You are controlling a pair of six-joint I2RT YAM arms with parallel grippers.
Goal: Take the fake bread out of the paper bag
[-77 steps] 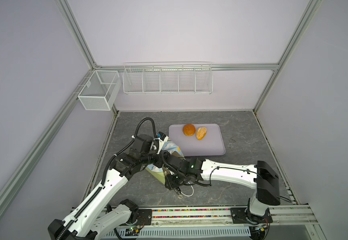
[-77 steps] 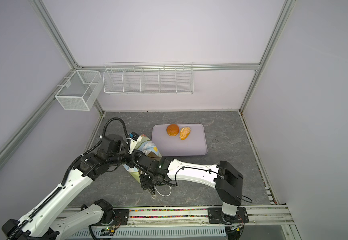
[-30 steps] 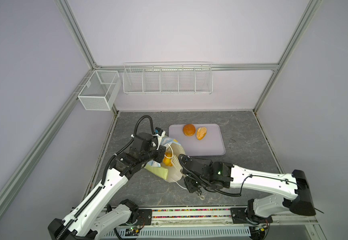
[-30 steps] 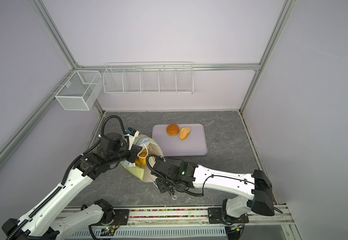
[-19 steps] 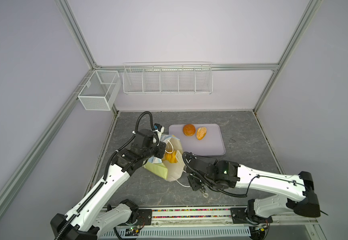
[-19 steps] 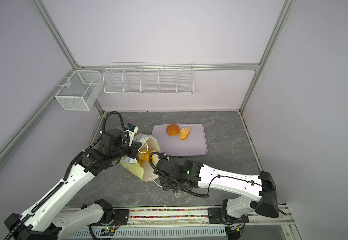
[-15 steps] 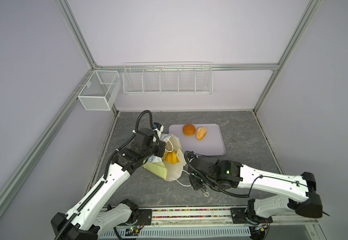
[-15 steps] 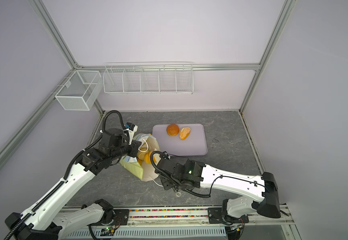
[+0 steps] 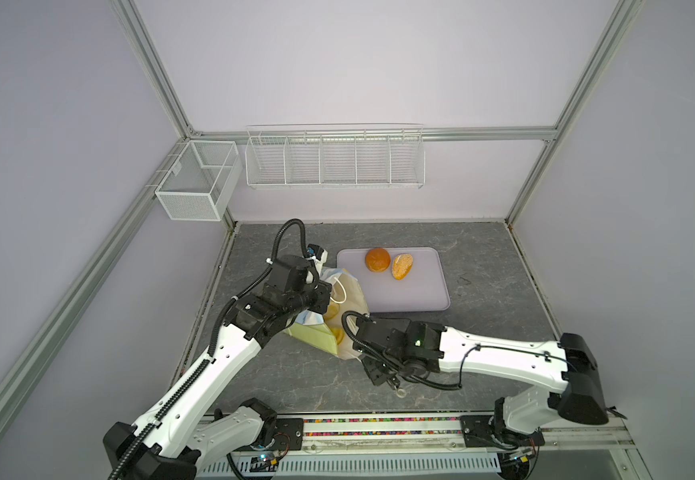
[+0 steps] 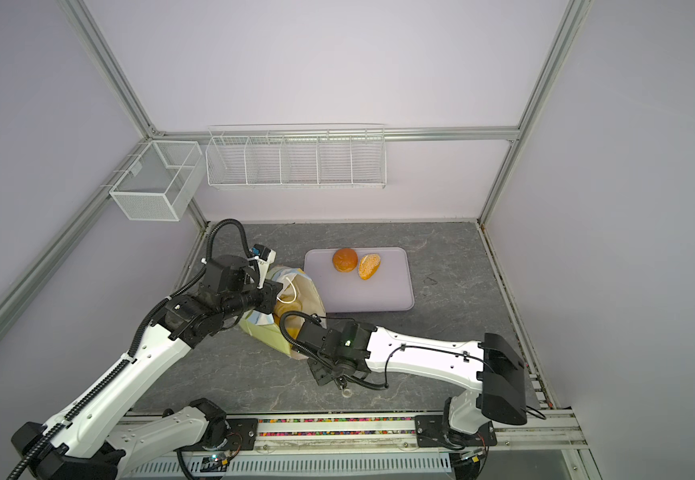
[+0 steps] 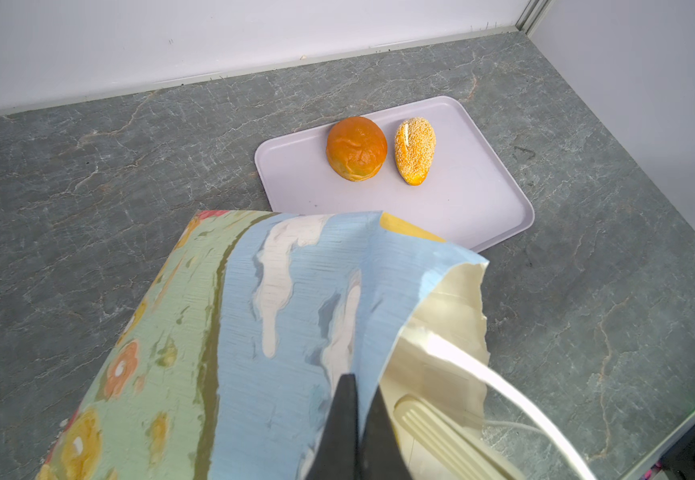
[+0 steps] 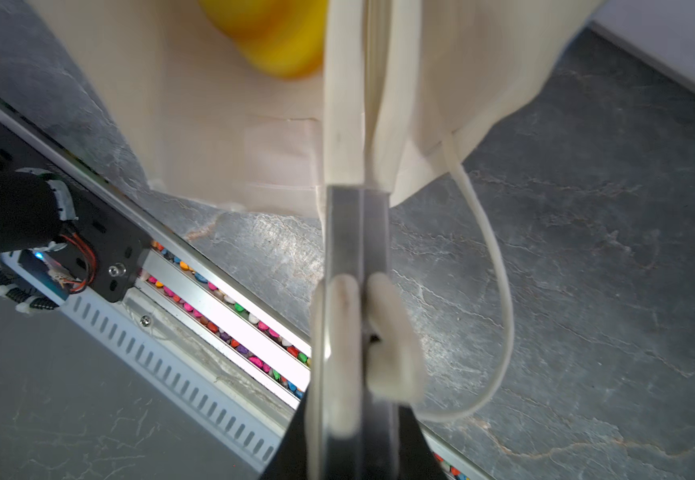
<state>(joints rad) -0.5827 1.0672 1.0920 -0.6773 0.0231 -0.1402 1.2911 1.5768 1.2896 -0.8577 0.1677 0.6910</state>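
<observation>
Now | left hand [image 11: 359, 388], right hand [image 12: 358, 195] pinch paper bag [image 11: 262, 316] rim | mouth stretched wider

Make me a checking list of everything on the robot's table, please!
Surface: grey marbled tabletop, no spills seen.
Job's things: tall paper gift bag with meadow print is tilted, mouth held open beside the flat lilac plastic tray. Glossy yellow toy bread shows inside. Round brown toy bun and oval seeded toy roll lie side by side on the tray.
Clutter: nothing seen.
Grippers: left gripper shut on the bag's printed rim. Right gripper shut on its white-lined rim.
Cables: black hoses loop on both arms. The bag's white cord handle hangs loose.
Surroundings: white wire wall rack, white mesh basket.
</observation>
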